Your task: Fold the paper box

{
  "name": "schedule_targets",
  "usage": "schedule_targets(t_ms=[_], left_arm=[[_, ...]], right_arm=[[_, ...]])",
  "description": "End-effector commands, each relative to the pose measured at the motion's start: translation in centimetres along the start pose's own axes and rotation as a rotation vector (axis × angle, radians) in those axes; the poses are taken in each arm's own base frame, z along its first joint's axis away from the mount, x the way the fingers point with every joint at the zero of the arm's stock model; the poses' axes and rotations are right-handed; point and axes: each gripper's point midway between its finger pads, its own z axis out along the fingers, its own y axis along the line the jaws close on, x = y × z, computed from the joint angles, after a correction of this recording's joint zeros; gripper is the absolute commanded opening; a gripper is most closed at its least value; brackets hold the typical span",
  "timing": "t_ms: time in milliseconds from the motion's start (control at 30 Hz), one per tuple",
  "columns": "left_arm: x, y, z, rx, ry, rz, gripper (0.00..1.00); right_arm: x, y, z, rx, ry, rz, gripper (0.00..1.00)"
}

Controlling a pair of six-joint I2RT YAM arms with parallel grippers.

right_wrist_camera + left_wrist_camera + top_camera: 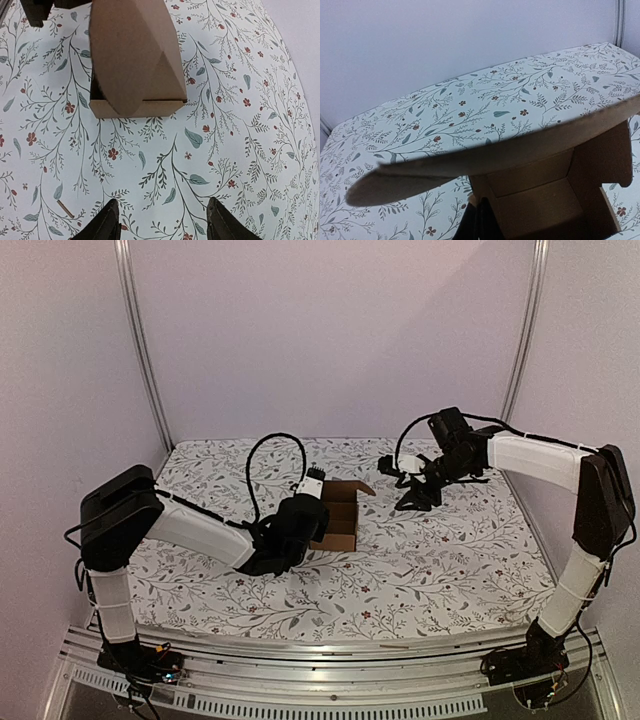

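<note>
The half-formed box (340, 515) sits mid-table on the floral cloth (450, 560), its top open and one long flap (495, 155) jutting out over the left wrist camera, not yet folded down. At the box's left side the left gripper (312, 485) is fully closed, its dark fingers (477, 225) right at the upper edge of the carton; whether any cardboard is pinched between them cannot be told. The right gripper (412, 495) hangs over bare cloth just beyond the box's far right side, jaws about half open and holding nothing, fingertips (107, 222) aimed toward the carton's end wall. The risks look plain. If the left hold is only a nudge, a push from the right could send the light carton skating across the cloth rather than bending a flap. A spread jaw meeting the free flap edge-on could crease or crumple it instead of turning it on its score. A flap pressed down and let go untucked would likely spring back up.
</note>
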Motion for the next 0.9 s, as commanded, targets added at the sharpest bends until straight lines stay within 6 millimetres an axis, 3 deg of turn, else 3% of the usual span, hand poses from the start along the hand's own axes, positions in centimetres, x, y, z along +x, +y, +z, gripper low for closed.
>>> schedule_targets(t_ms=[0, 67, 267, 700, 867], left_arm=[[1.9, 0.6, -0.2, 0.025, 0.024, 0.078, 0.0], [1.8, 0.7, -0.3, 0.018, 0.023, 0.079, 0.0], [1.9, 0.5, -0.3, 0.012, 0.019, 0.086, 0.0], [1.8, 0.8, -0.8, 0.006, -0.002, 0.073, 0.0], [1.8, 1.0, -1.0, 0.004, -0.008, 0.068, 0.0]], right_arm=[[-6.3, -0.1, -3.6, -0.042, -0.169, -0.005, 0.64], [-8.6, 0.8, -3.9, -0.043, -0.187, -0.03, 0.71], [-13.4, 3.0, -3.6, -0.002, -0.18, -0.133, 0.72], [-13.1, 3.0, 2.0, 0.034, -0.036, -0.162, 0.52], [-13.1, 3.8, 2.5, 0.021, -0.031, -0.178, 0.28]])
